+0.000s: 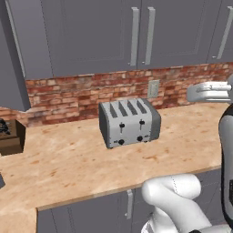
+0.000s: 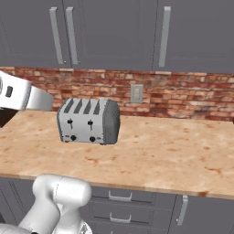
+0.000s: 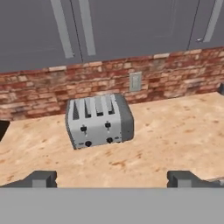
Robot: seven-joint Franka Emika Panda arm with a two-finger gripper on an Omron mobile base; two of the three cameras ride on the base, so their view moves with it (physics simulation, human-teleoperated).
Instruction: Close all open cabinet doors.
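Pincer (image 3: 111, 178) spread, holding nothing | cabinet doors (image 3: 131, 24) above/ahead (well apart) | toaster (image 3: 99, 120) btwn, on counter (image 3: 175, 131)

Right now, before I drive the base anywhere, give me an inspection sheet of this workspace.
Surface: counter, wood-look, level.
Job's things: doors above the toaster shut; left door seems swung open.
Clutter: toaster mid-counter; box at the left edge.
Grippers: hand open, holding nothing, facing the toaster.
Cables: nothing seen.
Surroundings: brick wall with outlet.
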